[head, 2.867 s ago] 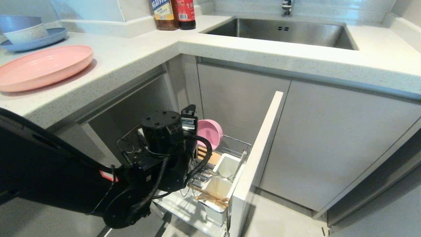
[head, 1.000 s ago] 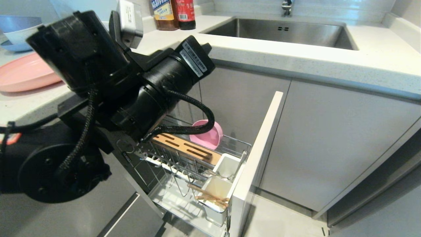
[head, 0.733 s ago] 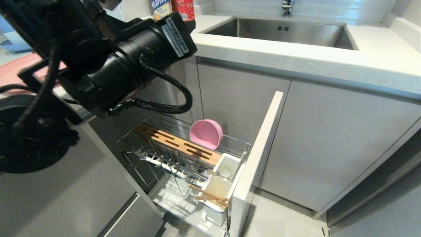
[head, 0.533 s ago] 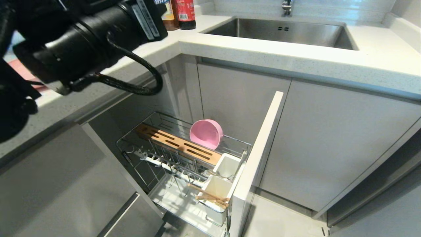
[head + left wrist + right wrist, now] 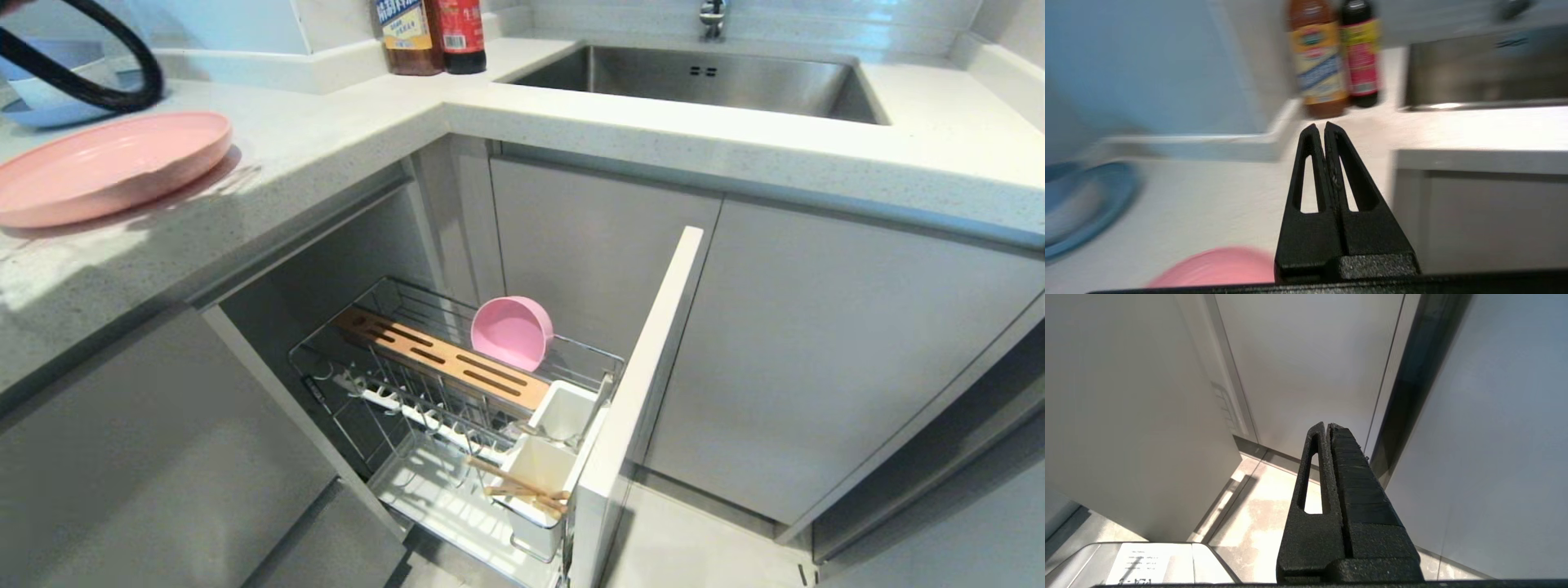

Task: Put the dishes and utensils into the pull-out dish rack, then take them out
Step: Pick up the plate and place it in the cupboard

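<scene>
Left gripper [image 5: 1324, 127] pinched closed, empty – over speckled counter [image 5: 1216, 196]; two labelled sauce bottles [image 5: 1337, 57] ahead, text unreadable, matte pink plate [image 5: 1216, 267] just below. Right gripper [image 5: 1327, 426] closed too.

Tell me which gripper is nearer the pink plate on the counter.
Left. The left gripper, shut, hovers just above the pink plate; the right gripper hangs down low by the cabinet fronts.

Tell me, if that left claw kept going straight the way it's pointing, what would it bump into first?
Probably the two sauce bottles standing at the back of the countertop. The left gripper, shut and empty, points across bare counter toward them, with nothing visible in between. Depth is hard to judge, so it might pass just above the counter first.
</scene>
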